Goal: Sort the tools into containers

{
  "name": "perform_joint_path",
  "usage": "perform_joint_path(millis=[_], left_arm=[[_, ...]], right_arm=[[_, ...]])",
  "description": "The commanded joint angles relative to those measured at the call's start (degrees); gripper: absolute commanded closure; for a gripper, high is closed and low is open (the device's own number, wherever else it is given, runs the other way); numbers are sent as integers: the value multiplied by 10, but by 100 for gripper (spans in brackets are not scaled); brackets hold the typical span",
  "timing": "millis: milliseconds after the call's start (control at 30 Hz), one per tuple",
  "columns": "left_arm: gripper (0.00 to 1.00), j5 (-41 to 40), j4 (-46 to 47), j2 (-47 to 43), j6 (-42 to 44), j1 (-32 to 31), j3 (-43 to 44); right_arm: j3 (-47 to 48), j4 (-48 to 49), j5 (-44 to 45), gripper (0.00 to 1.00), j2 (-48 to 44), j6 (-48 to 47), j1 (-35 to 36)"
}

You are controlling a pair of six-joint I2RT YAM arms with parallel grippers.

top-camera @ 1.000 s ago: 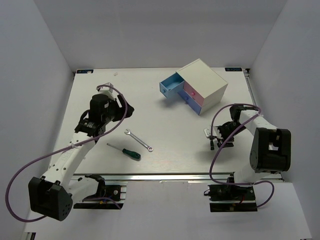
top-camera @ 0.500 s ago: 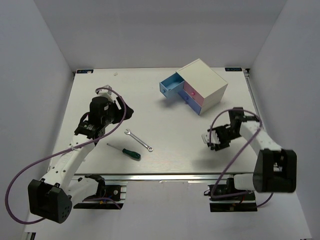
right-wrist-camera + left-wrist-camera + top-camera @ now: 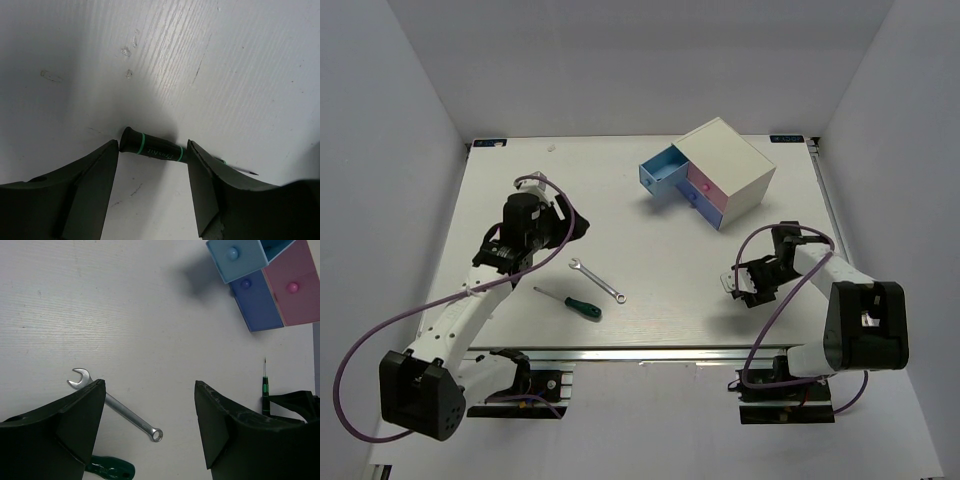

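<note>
My right gripper (image 3: 744, 287) sat jaws apart astride a mini screwdriver (image 3: 150, 148), left gripper (image 3: 150, 390) gaped over the wrench (image 3: 125, 412); green screwdriver (image 3: 578, 303) lay unsorted too, blue drawer (image 3: 662, 172) was open

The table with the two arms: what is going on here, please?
Tools are being sorted into a small white cabinet, whose light blue drawer is pulled out. The right gripper is open, low over the table, with a dark mini screwdriver in the gap. The left gripper hangs open above the silver wrench and the green-handled screwdriver, both lying untouched.
</note>
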Motion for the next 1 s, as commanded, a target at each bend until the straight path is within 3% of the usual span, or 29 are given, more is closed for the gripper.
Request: perform_joint_path(millis=[0,167,333,633,667,733,867,967], left_arm=[[19,5,11,-24,-12,2,-13],[19,-5,-2,-31,-11,2,-11],[19,-3,3,-33,-11,2,-18],[19,9,6,-21,-11,2,-18],[18,9,6,-19,-10,1,-17],[18,9,5,-17,-10,2,-16],[19,15,15,-17,-18,2,-24],[18,18,16,-16,-19,2,-23]], right_arm=[[30,-12,-1,37,7,-365,-1],[134,-105,-69,39,9,-266,-1],[207,-198,-116,46,5,18,-1],[140,-125,-114,48,-49,597,13],[127,-104,-102,37,-55,653,18],[85,-52,-36,36,-67,769,26],[59,58,27,33,-89,911,33],[60,77,91,33,-61,970,42]])
